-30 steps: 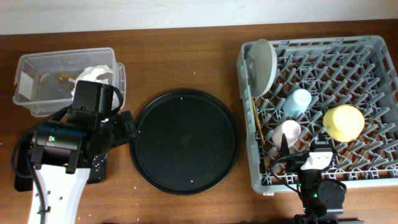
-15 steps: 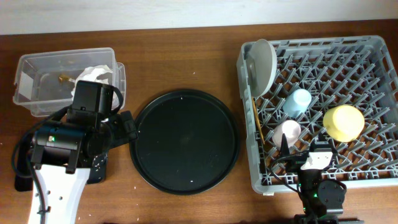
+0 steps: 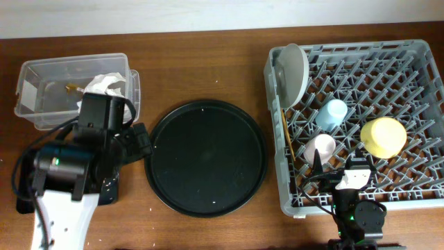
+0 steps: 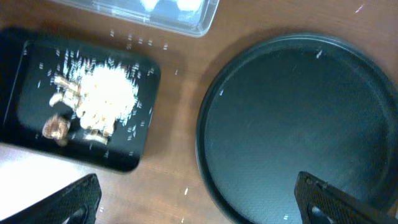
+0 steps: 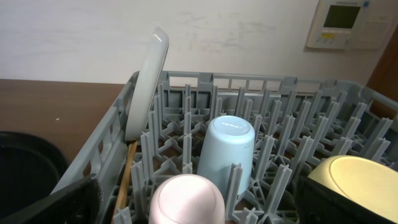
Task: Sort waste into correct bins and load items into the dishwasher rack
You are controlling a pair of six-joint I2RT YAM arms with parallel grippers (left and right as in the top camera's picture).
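The dishwasher rack [image 3: 416,62] at the right holds the upright grey plate [image 3: 293,69], the light-blue cup [image 3: 331,113], the pink cup [image 3: 320,148], the yellow bowl [image 3: 383,136] and the chopsticks [image 3: 287,135]. My right gripper [image 3: 340,172] is open and empty at the rack's front edge, just in front of the pink cup [image 5: 186,199] and the blue cup [image 5: 227,146]. The crumpled wrapper [image 3: 107,85] lies in the clear tub [image 3: 41,97]. The food scraps [image 4: 93,102] lie in the shallow black tray [image 4: 18,81]. My left gripper [image 4: 199,208] is open and empty above the table beside that tray.
The large round black tray [image 3: 206,158] lies between the tub and the rack, and also shows in the left wrist view [image 4: 305,124]. The tub's corner [image 4: 186,12] is at the top of that view. A wall runs behind the table.
My left arm has hardly moved. The right arm and all the objects have not moved.
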